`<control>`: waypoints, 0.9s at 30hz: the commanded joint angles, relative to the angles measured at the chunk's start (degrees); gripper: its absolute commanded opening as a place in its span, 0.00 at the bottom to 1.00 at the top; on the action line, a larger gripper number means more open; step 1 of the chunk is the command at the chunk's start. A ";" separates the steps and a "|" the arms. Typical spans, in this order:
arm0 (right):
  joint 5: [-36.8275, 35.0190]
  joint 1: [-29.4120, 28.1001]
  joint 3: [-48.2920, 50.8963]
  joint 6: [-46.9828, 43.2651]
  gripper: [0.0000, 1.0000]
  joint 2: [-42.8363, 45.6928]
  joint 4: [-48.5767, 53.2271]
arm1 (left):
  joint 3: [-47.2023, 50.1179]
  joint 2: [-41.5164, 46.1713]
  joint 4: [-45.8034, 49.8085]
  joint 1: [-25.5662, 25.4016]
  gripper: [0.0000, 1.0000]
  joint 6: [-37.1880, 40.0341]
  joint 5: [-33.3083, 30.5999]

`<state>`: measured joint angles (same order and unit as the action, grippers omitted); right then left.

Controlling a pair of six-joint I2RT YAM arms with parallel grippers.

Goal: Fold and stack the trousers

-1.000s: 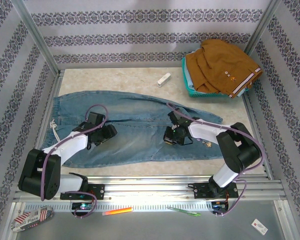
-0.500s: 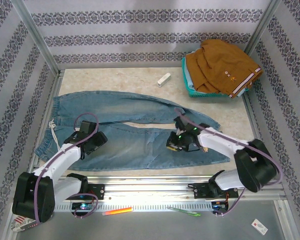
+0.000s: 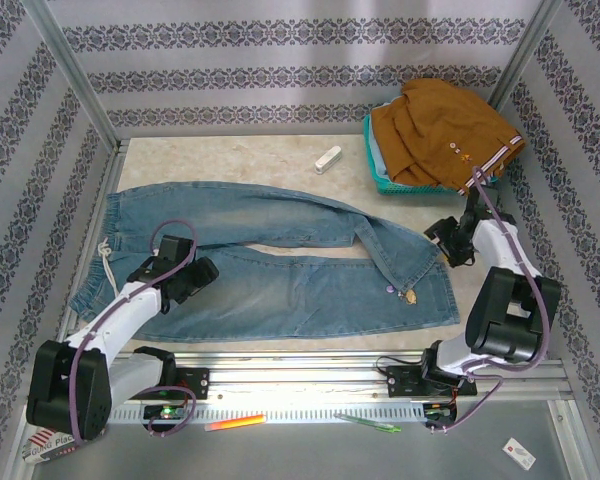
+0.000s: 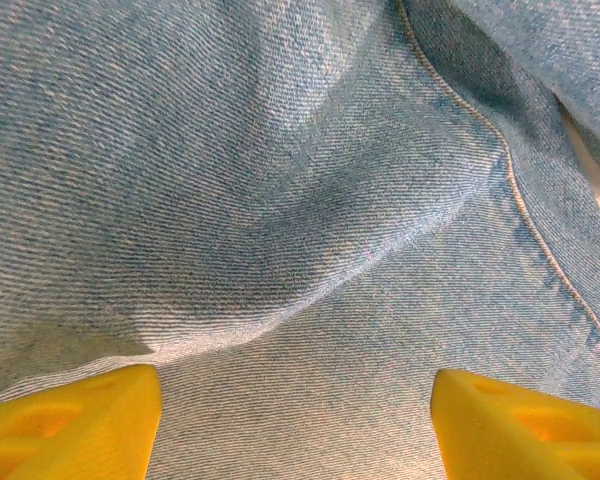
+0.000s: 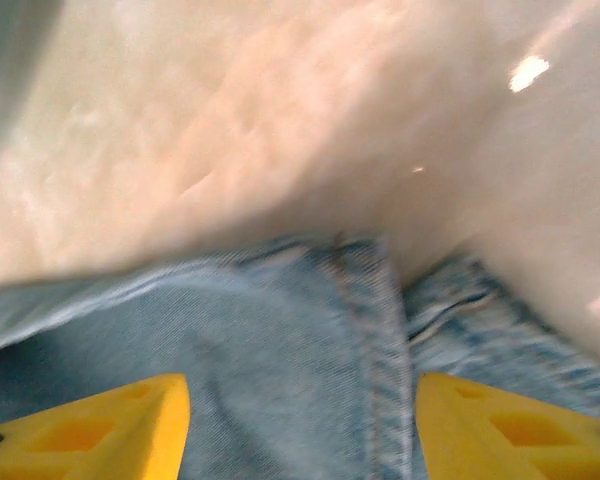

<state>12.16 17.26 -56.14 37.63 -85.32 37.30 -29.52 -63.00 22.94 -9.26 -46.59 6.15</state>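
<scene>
Denim trousers point(image 3: 280, 290) lie crosswise (waistband point(image 3: 111, 215) left, hems point(image 3: 444, 296) right)

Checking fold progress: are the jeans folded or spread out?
Spread out: the trousers lie flat, the far leg's hem end bent over the near leg.

Trousers point(image 3: 280, 270): faded light blue denim; looked matt, twill weave and stitched seams showed.
Table point(image 3: 250, 160): marbled beige top; looked smooth and glossy.
Left gripper point(image 4: 295, 425) fingertips point(image 4: 70, 425): yellow plastic; looked smooth, matt.
Basket point(image 3: 377, 170), 1 o'clock: teal plastic.
Garment point(image 3: 440, 125) on it: brown cloth, matt.
Rails point(image 3: 310, 375), 6 o'clock: bare metal; looked dull silver.
</scene>
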 commanded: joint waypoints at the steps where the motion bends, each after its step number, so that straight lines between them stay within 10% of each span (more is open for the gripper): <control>1: -6.88 1.40 -3.61 -4.26 0.62 -3.76 2.73 | -1.29 -2.25 -2.94 0.57 0.72 1.55 1.65; 11: 2.04 1.56 -9.08 -8.10 0.54 -18.50 1.32 | -3.58 -8.18 -5.32 0.63 0.72 2.58 3.79; 21: 4.71 1.18 -5.66 -6.73 0.02 -12.13 -1.00 | -5.55 -10.31 -5.42 0.65 0.72 3.68 4.26; 27: 0.07 -1.15 -9.95 -7.28 0.00 -4.81 2.57 | -5.95 -10.57 -5.69 0.73 0.71 3.52 5.14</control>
<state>15.00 17.67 -62.67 31.09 -94.26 37.39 -34.37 -73.54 18.70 -9.26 -44.12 10.57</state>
